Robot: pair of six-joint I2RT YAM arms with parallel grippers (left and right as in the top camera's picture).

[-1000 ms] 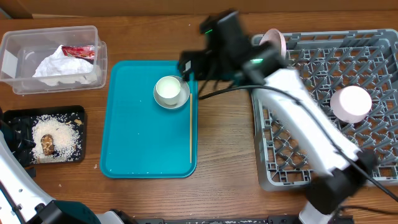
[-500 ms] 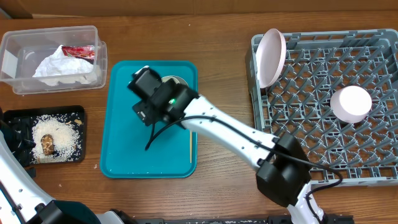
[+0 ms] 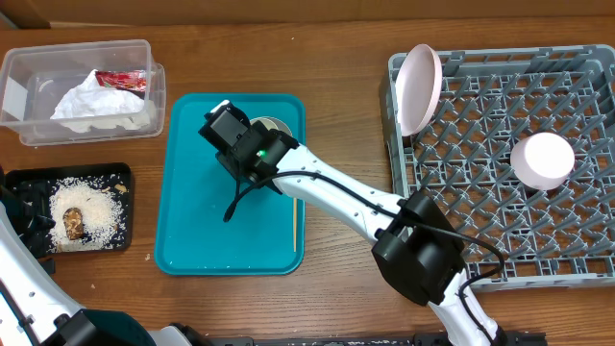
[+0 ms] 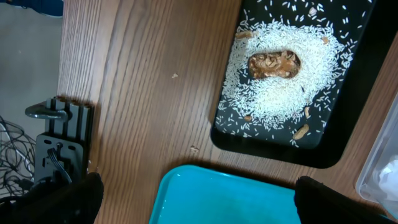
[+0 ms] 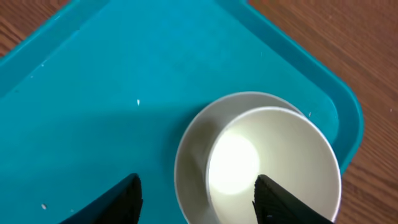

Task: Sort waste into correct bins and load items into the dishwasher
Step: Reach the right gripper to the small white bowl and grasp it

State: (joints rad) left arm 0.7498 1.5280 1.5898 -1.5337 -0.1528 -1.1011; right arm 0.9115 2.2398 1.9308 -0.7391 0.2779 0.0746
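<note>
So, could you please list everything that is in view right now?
Clear tub: one, clear, table's far left.
Napkin: one, white, in the clear tub.
Wrapper: one, red, in the clear tub.
Black tray: one, black, near left.
Rice scraps: many, white, in the black tray.
Lump: one, brown, amid the rice scraps.
Teal tray: one, teal, centre.
Cup: one, white, on a greyish saucer, on the teal tray.
Stick: one, wooden, teal tray's right side.
Rack: one, grey, right.
Large plate: one, pale pink, upright, rack's far-left corner.
Cup: one, pale, in the rack.
Left tool: one, black, open, near the black tray.
Right tool: one, black, open, over the white cup.
</note>
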